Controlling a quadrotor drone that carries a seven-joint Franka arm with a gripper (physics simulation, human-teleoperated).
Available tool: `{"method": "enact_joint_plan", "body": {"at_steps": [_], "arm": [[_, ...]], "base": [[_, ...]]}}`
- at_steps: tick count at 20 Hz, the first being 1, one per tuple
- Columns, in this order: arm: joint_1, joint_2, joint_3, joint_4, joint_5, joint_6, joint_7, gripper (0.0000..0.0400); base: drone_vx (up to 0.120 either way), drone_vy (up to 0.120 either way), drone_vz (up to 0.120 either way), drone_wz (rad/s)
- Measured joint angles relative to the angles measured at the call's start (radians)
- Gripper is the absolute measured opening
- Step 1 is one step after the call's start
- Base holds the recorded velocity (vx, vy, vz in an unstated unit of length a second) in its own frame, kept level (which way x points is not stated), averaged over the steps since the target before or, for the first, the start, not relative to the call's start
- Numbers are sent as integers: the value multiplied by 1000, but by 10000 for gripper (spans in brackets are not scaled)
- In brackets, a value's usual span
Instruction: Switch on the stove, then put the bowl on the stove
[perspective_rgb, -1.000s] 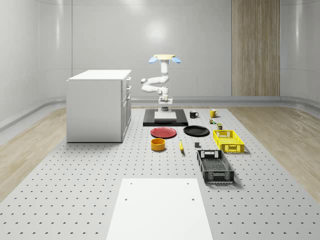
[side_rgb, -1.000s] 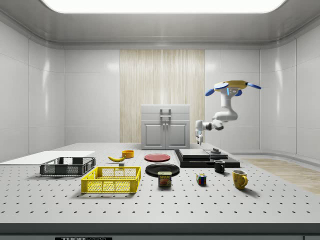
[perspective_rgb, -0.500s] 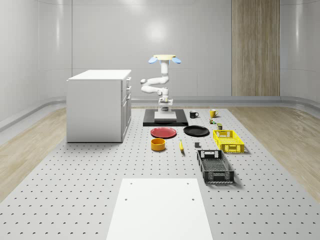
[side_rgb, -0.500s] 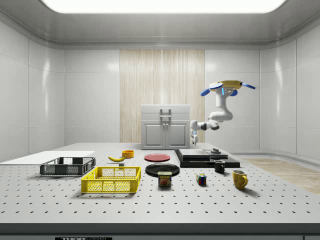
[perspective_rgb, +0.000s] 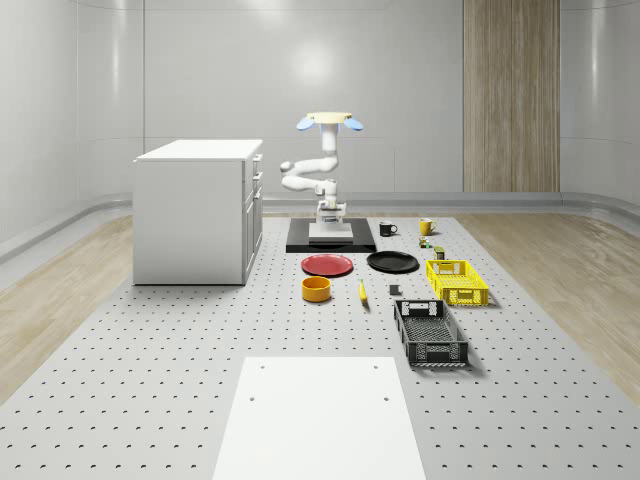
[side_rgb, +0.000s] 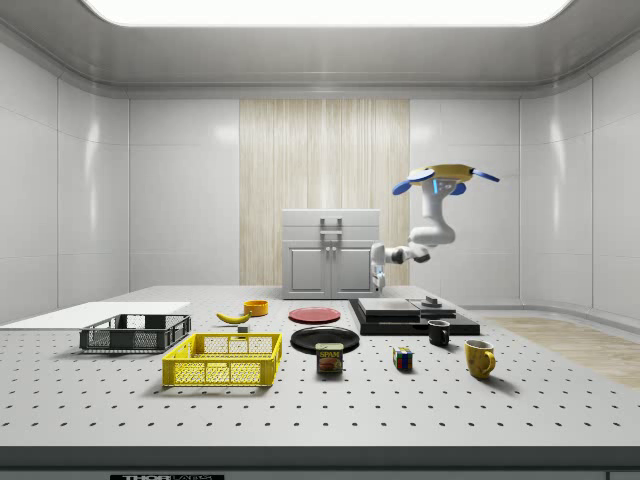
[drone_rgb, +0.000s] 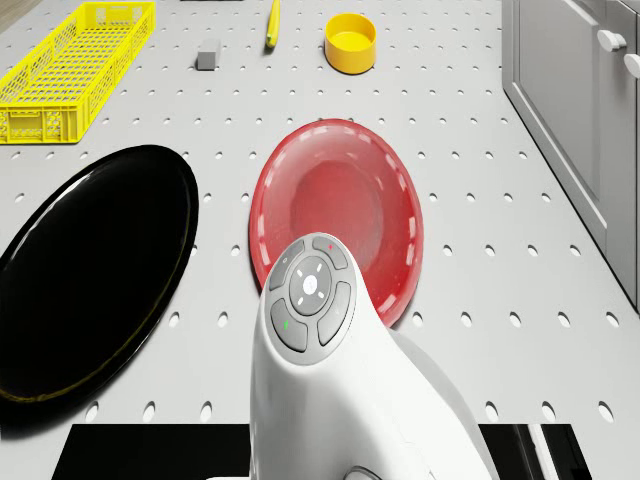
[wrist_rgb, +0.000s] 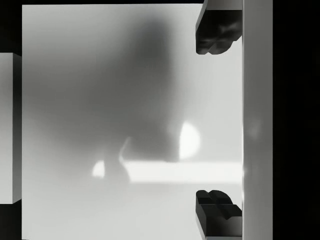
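The drone (side_rgb: 444, 176) hovers over the stove (side_rgb: 405, 314), its gripper (side_rgb: 378, 283) hanging just above the stove's front edge with both fingers (wrist_rgb: 217, 31) spread wide, grasping nothing. One yellow bowl (perspective_rgb: 316, 288) sits on the table (perspective_rgb: 150, 380), well apart from the stove, beyond one red plate (perspective_rgb: 327, 264). I count two plates, two crates and two mugs.

Simulated lab hall, perforated grey bench (perspective_rgb: 150, 380) underfoot, bare panelled walls (side_rgb: 90, 190), white cabinet (perspective_rgb: 195, 210), household props scattered about
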Motion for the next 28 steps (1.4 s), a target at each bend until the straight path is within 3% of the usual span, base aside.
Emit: {"method": "enact_joint_plan", "body": {"at_steps": [8,12,28], "arm": [[-2,-5,1,0,2,4,2,400],[-3,-7,1,1,4,7,3,400],[-7,-15,2,1,7,14,6,400]], "base": [[120,-20,-15,0],[120,0,-110,0],[120,0,0,0]]}}
